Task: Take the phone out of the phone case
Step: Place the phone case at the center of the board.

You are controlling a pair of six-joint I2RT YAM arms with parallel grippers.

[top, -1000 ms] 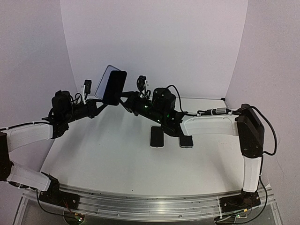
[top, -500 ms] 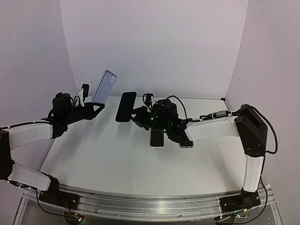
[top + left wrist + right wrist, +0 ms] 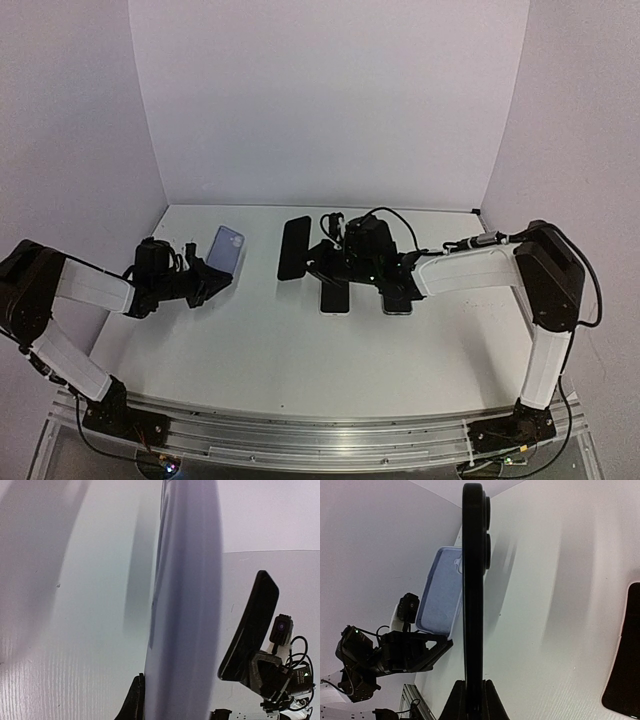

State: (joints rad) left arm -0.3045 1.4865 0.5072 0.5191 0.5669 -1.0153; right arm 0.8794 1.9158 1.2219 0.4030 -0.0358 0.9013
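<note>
You have the separation done, by the look of it: the slim black slab phone (image 3: 294,247), at centre of the top view, stands apart from the empty lilac soft-plastic case (image 3: 226,247) to its left. Your right pincer (image 3: 318,264) is clamped on the phone's lower end, and your left pincer (image 3: 207,276) grips the case. What remains, I judge, is setting both down on the white desk (image 3: 250,340).

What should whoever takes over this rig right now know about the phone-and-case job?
Left gripper: shut on the lilac case, low over the table's left side.
Right gripper: shut on the black phone, held on edge, clear of the case.
Done: phone is out of the case.
Left: probably set both down and release.
Two other phones lie flat near the right gripper.
</note>
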